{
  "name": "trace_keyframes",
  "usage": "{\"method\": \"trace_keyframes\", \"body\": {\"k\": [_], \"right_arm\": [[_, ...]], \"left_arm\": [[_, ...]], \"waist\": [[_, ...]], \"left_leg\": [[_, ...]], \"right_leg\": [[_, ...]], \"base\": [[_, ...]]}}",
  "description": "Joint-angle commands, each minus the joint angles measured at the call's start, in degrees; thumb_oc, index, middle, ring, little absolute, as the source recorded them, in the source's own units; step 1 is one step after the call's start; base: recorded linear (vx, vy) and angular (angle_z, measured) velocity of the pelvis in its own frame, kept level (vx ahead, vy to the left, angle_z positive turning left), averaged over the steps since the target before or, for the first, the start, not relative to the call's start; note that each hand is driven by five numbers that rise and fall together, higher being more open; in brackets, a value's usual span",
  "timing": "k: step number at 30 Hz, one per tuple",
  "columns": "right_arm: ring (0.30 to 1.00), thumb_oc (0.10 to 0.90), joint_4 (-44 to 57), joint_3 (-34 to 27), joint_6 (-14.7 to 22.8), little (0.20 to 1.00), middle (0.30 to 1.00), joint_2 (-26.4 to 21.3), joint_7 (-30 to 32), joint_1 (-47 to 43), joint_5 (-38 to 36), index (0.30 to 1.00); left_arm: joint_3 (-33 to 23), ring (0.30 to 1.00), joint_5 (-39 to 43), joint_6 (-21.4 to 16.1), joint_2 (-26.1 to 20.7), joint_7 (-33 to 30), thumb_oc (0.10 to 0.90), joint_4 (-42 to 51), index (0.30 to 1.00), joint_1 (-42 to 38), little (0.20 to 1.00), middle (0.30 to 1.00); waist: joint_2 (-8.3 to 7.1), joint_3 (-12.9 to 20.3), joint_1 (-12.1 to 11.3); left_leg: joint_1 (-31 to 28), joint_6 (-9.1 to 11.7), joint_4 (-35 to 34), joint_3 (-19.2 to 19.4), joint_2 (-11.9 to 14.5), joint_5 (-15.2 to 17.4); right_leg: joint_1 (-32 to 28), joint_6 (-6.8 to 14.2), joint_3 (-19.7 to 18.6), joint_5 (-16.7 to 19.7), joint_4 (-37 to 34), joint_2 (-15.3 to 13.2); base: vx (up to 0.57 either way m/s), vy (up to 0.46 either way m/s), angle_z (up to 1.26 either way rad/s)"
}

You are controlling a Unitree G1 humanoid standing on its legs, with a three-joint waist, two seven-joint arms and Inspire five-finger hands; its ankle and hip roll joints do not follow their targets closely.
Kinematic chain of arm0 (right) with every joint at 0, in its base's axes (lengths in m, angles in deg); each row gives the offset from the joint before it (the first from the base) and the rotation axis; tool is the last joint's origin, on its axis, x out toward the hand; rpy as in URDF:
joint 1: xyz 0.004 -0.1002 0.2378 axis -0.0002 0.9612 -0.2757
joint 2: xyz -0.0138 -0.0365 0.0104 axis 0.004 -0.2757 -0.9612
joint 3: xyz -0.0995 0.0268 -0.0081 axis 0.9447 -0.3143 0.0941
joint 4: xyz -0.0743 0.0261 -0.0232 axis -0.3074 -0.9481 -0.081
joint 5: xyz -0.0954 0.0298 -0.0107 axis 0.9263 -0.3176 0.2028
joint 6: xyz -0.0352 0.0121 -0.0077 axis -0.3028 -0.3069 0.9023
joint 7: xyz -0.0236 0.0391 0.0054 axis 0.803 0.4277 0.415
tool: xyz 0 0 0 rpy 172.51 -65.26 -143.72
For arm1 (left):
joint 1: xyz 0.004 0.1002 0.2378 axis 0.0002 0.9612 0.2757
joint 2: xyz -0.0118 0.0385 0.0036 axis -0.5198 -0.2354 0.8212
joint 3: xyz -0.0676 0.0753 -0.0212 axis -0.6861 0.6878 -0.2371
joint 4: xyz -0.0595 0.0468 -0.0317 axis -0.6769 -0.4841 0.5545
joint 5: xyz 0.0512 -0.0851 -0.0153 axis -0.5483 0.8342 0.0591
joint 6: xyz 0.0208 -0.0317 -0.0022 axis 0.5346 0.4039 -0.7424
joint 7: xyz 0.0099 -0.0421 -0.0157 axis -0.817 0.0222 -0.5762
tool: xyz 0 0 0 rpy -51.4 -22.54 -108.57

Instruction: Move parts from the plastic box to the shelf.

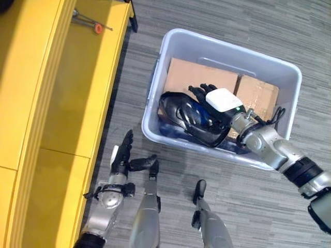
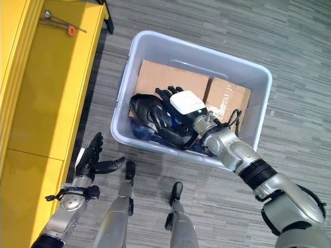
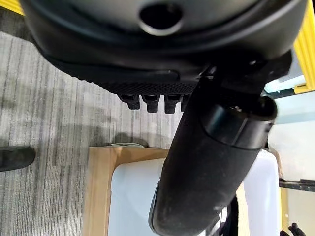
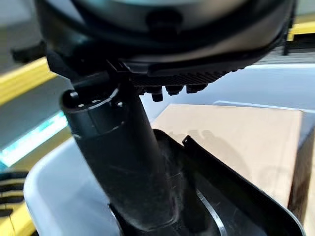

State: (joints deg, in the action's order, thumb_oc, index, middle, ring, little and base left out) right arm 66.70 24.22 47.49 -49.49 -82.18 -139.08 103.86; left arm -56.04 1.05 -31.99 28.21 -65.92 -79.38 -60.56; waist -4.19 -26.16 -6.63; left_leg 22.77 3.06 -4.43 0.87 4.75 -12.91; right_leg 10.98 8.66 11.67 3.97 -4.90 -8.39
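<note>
Nearest me, my left hand [image 1: 122, 155] hangs relaxed and empty beside the yellow shelf [image 1: 46, 103], while my right hand [image 1: 214, 101] is open over the black curved part [image 1: 181, 116] inside the plastic box [image 1: 287, 70]; it looks light, stiff, slick, best pinched by its rim.

Pale-grey plastic box [image 1: 176, 39] (yellow shelf [image 1: 77, 93])

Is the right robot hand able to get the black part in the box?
Probably yes. The right robot hand is already down inside the plastic box, right over the black part, with nothing between them. The cardboard boxes lie behind it, not in the way.
</note>
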Motion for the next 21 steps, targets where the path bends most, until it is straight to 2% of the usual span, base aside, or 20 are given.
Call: {"method": "trace_keyframes", "body": {"k": [1,14,21], "right_arm": [[1.000,0.900,2.23,3.03,2.06,1.000,1.000,-4.26,1.42,-8.56,7.65,1.000],[1.000,0.900,2.25,7.12,1.78,1.000,1.000,-5.10,3.39,-9.47,21.32,1.000],[1.000,0.900,-4.55,11.32,1.67,1.000,1.000,-4.65,3.00,-9.29,24.77,1.000]], "left_arm": [[-0.58,1.000,-0.62,-5.02,-3.04,-1.50,0.900,6.03,1.000,-1.55,1.000,1.000],[0.44,1.000,-1.19,-5.11,-3.07,-3.20,0.900,5.77,1.000,-3.87,1.000,1.000],[1.36,1.000,-0.97,-5.70,-2.90,-3.66,0.900,5.21,1.000,-4.49,1.000,1.000]], "waist": [[-2.19,1.79,-0.68],[-2.57,1.07,-1.71],[-2.34,0.31,-2.28]], "left_leg": [[-3.61,2.64,0.36,-0.59,3.16,3.05],[-2.20,2.73,0.21,-2.21,2.60,2.82],[-1.10,3.04,-0.05,-3.01,2.30,2.67]], "right_leg": [[3.93,0.34,-0.04,1.63,5.06,-2.16],[3.89,0.48,1.51,1.61,4.78,-2.41],[3.83,0.66,2.31,1.78,3.94,-2.48]], "base": [[0.00,-0.008,0.10],[0.00,-0.002,0.09],[0.00,0.004,0.04]]}}
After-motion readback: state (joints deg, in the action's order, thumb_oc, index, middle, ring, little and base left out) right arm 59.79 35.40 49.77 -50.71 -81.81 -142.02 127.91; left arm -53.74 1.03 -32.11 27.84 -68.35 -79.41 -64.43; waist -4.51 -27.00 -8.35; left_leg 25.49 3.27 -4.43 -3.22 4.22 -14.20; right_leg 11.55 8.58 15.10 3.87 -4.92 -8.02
